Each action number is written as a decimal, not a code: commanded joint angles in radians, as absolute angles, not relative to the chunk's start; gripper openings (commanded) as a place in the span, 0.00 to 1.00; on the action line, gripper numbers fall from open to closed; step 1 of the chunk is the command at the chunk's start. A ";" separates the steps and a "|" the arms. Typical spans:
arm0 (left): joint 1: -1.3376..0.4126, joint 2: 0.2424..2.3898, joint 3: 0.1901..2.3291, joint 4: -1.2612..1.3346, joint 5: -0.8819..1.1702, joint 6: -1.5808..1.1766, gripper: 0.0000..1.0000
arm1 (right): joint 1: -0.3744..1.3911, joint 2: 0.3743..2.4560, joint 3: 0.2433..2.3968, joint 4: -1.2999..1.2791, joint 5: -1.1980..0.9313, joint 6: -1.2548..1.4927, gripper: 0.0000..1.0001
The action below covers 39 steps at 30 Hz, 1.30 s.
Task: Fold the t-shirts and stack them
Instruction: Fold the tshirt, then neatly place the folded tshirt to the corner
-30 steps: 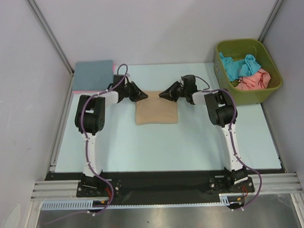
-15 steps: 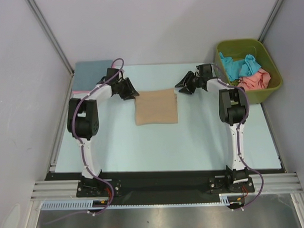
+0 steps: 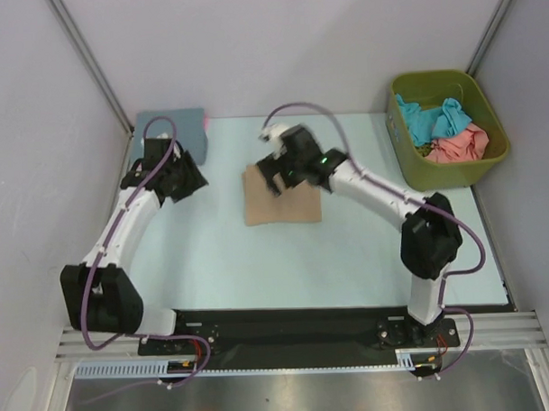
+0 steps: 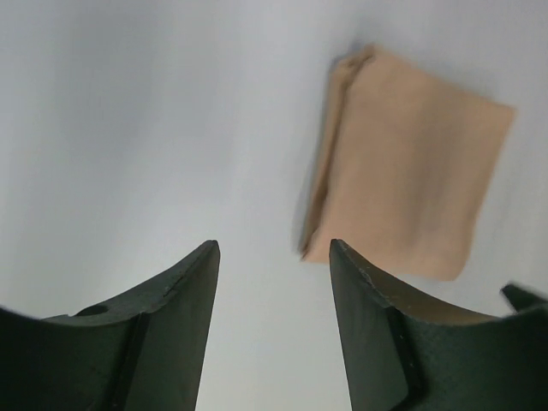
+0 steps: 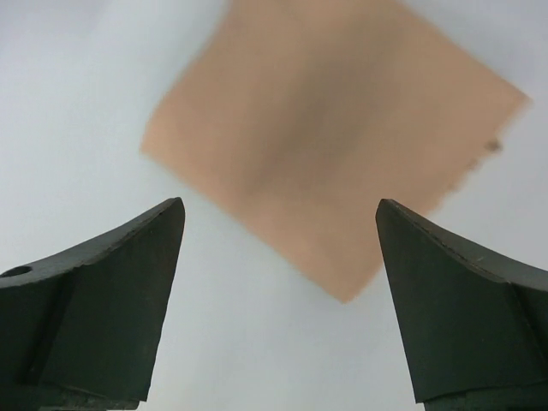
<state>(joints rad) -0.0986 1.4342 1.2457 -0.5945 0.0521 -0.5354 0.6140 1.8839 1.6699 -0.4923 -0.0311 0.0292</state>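
A tan t-shirt [image 3: 285,205] lies folded into a flat rectangle mid-table; it shows too in the left wrist view [image 4: 411,188] and the right wrist view [image 5: 334,145]. My right gripper [image 3: 272,177] hovers over its far left corner, open and holding nothing [image 5: 280,205]. My left gripper [image 3: 198,183] is well left of the shirt, open and empty [image 4: 274,248]. A slate blue t-shirt [image 3: 168,128] lies folded at the far left corner with a pink edge [image 3: 205,125] beside it. Teal [image 3: 434,119] and salmon [image 3: 462,147] t-shirts lie crumpled in the bin.
An olive-green plastic bin [image 3: 432,76] stands at the far right corner. Grey walls close the table on three sides. The arm bases sit on the black rail [image 3: 288,331] at the near edge.
Both grippers opened and came off the tan shirt's far edge. The left arm swung out to the left; the right arm reached left across the shirt. The shirt stayed flat.
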 commanded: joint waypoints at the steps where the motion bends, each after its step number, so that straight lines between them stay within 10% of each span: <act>1: -0.081 1.332 1.129 -0.715 -0.057 -0.617 0.60 | 0.803 1.835 1.547 -0.395 0.208 -0.289 0.98; 12: 0.026 0.876 0.839 -0.819 -0.075 -0.678 0.64 | 1.061 1.882 1.255 -0.056 0.288 -0.758 0.99; 28: 0.110 0.871 0.827 -0.839 0.060 -0.690 0.64 | 1.051 2.126 1.350 0.104 0.347 -0.902 0.88; 31: 0.121 0.911 0.834 -0.818 0.095 -0.690 0.64 | 1.032 2.149 1.391 0.083 0.328 -0.888 0.68; 32: 0.132 0.925 0.834 -0.801 0.104 -0.693 0.64 | 1.026 2.154 1.405 0.074 0.330 -0.878 0.33; 33: 0.136 0.954 0.833 -0.790 0.116 -0.699 0.65 | 1.017 2.157 1.419 0.071 0.322 -0.868 0.27; 39: 0.150 1.155 0.815 -0.652 0.291 -0.755 0.77 | 1.005 2.149 1.457 0.029 0.296 -0.847 0.28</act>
<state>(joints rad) 0.1406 1.0805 0.8238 -0.7540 0.1749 -0.7120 1.0138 2.1567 1.4075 0.0532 0.3065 -0.8688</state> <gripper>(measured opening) 0.758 0.282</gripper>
